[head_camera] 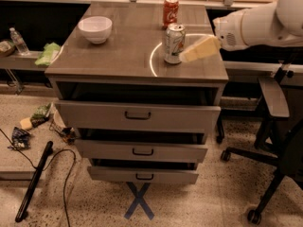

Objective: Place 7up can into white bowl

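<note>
— Where is the gripper (188, 55)?

— Low over the worktop (128, 51), near the front corner. It sticks out from the end of the big white arm (255, 25) and tilts down a bit.

— Is it holding anything?

— I cannot tell if it is squeezing or let go. From here it looks like one pale yellow wedge.

— And the 7up can (174, 43)?

— Right at the tip of the gripper, on the side away from the arm. It stands upright on the worktop. The tip is just beside the can's side, and I cannot tell if they touch.

— Where is the white bowl (95, 29)?

— Well apart from the gripper, past the 7up can, by the far corner of the worktop. It sits the right way up.

— Anything else near the gripper?

— A red can (170, 12) stands behind the 7up can, farther back than the gripper's tip. A thin white ring (154, 60) is drawn on the worktop, and the 7up can stands inside it. Under the gripper, three drawers (137, 115) are each pulled out a bit. A blue X (138, 200) is on the floor below them.
</note>
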Robot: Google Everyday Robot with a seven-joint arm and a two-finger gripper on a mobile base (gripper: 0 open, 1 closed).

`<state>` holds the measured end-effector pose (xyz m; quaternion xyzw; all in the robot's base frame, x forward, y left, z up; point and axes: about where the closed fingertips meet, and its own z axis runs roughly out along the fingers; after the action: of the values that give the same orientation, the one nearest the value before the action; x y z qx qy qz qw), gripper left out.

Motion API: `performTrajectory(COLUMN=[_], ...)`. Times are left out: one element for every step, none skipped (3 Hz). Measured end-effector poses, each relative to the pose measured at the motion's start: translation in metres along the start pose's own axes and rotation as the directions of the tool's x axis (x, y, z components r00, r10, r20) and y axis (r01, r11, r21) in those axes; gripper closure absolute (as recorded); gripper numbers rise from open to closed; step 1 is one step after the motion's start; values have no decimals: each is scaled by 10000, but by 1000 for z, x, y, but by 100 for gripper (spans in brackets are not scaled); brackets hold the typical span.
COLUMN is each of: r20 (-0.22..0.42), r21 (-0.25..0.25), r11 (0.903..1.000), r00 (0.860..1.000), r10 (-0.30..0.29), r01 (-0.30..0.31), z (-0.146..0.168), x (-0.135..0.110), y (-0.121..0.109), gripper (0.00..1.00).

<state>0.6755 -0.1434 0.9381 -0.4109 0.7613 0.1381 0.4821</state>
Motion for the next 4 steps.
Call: performTrajectory(r20=[547, 741, 952, 1390], r21=[-498, -997, -1591, -2186], r11=[9980, 9924, 9801, 9702], r00=[9976, 9940, 9863, 9808], r10=[414, 804, 1350, 1367], r01=[-387, -728, -1188, -1043], z=[44, 82, 116, 141], x=[-9, -15, -14, -26], y=[-4, -2, 8, 22], gripper=[0, 0, 16, 47])
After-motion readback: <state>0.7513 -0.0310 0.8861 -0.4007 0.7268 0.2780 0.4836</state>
